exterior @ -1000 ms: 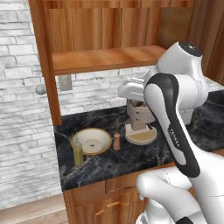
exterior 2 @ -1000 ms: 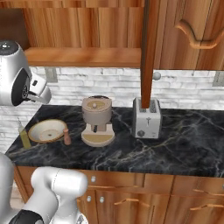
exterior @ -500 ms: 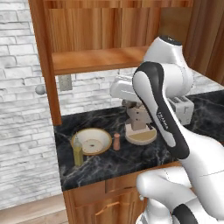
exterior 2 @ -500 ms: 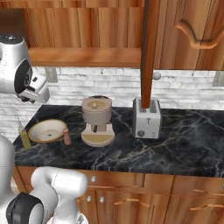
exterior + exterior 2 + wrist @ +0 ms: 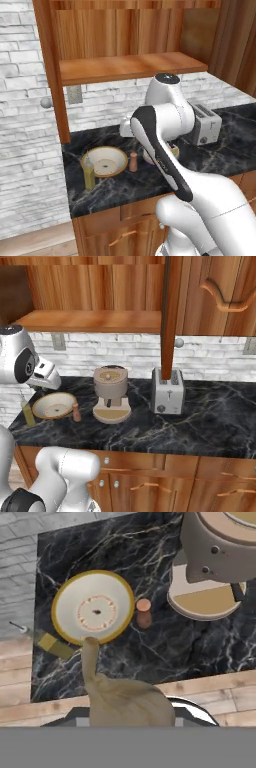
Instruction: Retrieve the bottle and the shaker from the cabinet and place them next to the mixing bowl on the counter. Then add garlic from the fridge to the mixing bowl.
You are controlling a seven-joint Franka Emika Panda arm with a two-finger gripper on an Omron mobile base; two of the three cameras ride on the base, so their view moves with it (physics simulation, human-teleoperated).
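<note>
No brand, label or writing can be read on anything here.

In the hand view, the gripper (image 5: pixel 127 714) is clamped on a pale beige garlic bulb (image 5: pixel 125 699), whose long stem reaches up to the rim of the cream, yellow-rimmed mixing bowl (image 5: pixel 93 608). The fingertips themselves show on either side of the bulb. The bowl lies below the hand, slightly ahead of it and to its left in that view, on the black marbled counter (image 5: pixel 150 647).

Just right of the bowl's rim stands the small terracotta shaker (image 5: pixel 143 612), close to the bowl but apart from it. On the bowl's other side, near its lower left edge, stands the olive-yellow bottle (image 5: pixel 55 646), seen from above.

Further right of the hand sits a beige coffee machine (image 5: pixel 220 552) with a round tan base, well apart from the bowl.

From the right base view, the same bowl (image 5: pixel 52 404), shaker (image 5: pixel 76 413) and bottle (image 5: pixel 27 412) stand in a row, with the coffee machine (image 5: pixel 112 393) and a silver toaster (image 5: pixel 167 392) beyond them. The white arm (image 5: pixel 160 130) crosses in front of the coffee machine in the left base view, hiding most of it; a wooden open cabinet shelf (image 5: pixel 125 67) hangs above.
</note>
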